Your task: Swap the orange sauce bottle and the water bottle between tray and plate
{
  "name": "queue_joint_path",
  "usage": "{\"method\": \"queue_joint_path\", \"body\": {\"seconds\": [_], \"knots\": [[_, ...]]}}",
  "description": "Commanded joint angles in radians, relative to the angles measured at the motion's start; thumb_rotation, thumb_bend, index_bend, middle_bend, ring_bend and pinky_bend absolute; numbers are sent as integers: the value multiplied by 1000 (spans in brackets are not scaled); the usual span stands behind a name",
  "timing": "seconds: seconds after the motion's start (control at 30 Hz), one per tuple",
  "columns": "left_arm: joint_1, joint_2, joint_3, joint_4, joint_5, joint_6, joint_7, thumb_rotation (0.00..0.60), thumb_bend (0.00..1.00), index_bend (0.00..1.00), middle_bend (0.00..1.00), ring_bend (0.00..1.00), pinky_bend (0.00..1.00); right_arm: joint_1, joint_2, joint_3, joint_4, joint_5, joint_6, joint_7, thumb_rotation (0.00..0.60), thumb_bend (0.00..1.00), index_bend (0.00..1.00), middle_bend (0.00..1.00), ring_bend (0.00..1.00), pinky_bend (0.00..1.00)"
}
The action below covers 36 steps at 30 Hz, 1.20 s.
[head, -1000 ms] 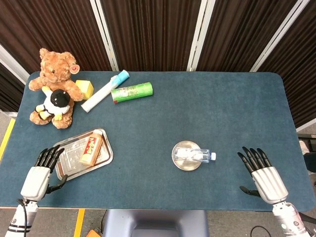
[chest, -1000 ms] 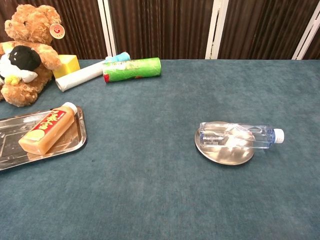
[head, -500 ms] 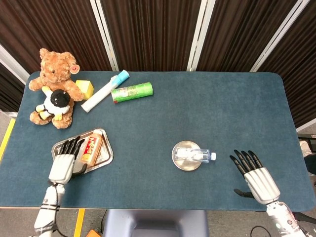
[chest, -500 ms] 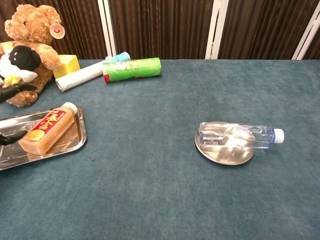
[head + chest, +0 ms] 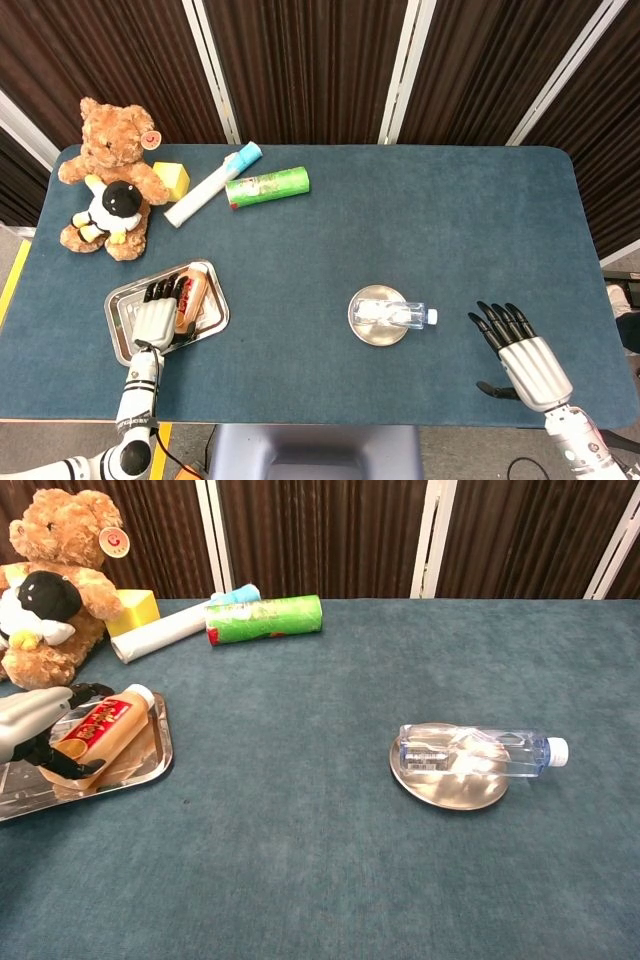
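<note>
- The orange sauce bottle (image 5: 95, 735) lies on its side in the metal tray (image 5: 140, 772) at the near left of the worktop (image 5: 400, 230), white cap pointing away from the robot.
- The left hand (image 5: 158, 316) is over the tray with its dark fingers (image 5: 165, 291) laid on and around the near part of the sauce bottle; whether it truly grips cannot be told.
- The water bottle (image 5: 480, 751) lies across the round metal plate (image 5: 440, 785), its white-capped end sticking out past the plate's right rim.
- The right hand (image 5: 522, 352) is near the front right edge, fingers spread, holding nothing, well apart from the plate.
- At the far left sit a brown teddy bear (image 5: 108, 150) with a small black-and-white plush (image 5: 108, 210) against it, a yellow block (image 5: 172, 180) just beside them.
- A white roll (image 5: 210, 186) with a blue end and a green can (image 5: 267, 186) lie on their sides further back, away from both hands.
- The worktop is covered in dark blue-green cloth; dark curtains (image 5: 310, 60) with pale vertical strips hang behind.
</note>
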Motion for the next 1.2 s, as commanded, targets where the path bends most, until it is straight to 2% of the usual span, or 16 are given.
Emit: {"method": "queue_joint_path", "body": {"seconds": [0.03, 0.17, 0.27, 0.33, 0.43, 0.63, 0.7, 0.87, 0.97, 1.2], "knots": [[-8, -11, -3, 16, -11, 6, 1, 600, 353, 0, 0, 0, 78, 0, 1, 0, 0, 0, 1, 1, 600, 151, 0, 0, 0, 0], [-18, -12, -6, 28, -52, -8, 11, 600, 351, 0, 0, 0, 110, -1, 0, 2, 0, 3, 3, 0, 600, 150, 0, 0, 0, 0], [-27, -12, -8, 32, -79, -21, 18, 600, 351, 0, 23, 54, 155, -1, -1, 4, 1, 5, 4, -1, 600, 151, 0, 0, 0, 0], [-32, -13, -9, 36, -94, -24, 20, 600, 352, 0, 102, 150, 235, -1, -2, 5, 1, 6, 4, -2, 600, 151, 0, 0, 0, 0], [-38, -23, -13, 53, -101, -23, 6, 600, 363, 29, 295, 339, 436, -1, -2, 6, 1, 9, 4, -4, 600, 151, 0, 0, 0, 0], [-44, -59, -21, 98, -76, 19, -31, 600, 457, 383, 595, 610, 731, -2, -4, 8, 1, 12, 3, -9, 600, 151, 0, 0, 0, 0], [-45, -74, -29, 116, -77, 36, -38, 600, 537, 479, 679, 690, 808, -1, -3, 7, 1, 13, 2, -9, 600, 150, 0, 0, 0, 0], [-42, -97, -45, 154, -65, 71, -71, 600, 749, 631, 848, 842, 954, -2, -4, 9, 1, 16, 3, -12, 600, 150, 0, 0, 0, 0], [-34, -99, -46, 169, -32, 91, -115, 600, 809, 662, 881, 878, 993, -1, -4, 8, 0, 16, -1, -15, 600, 150, 0, 0, 0, 0], [-22, -60, -50, 141, 74, 101, -257, 600, 816, 667, 885, 883, 998, -2, -6, 8, -2, 19, -3, -19, 600, 151, 0, 0, 0, 0]]}}
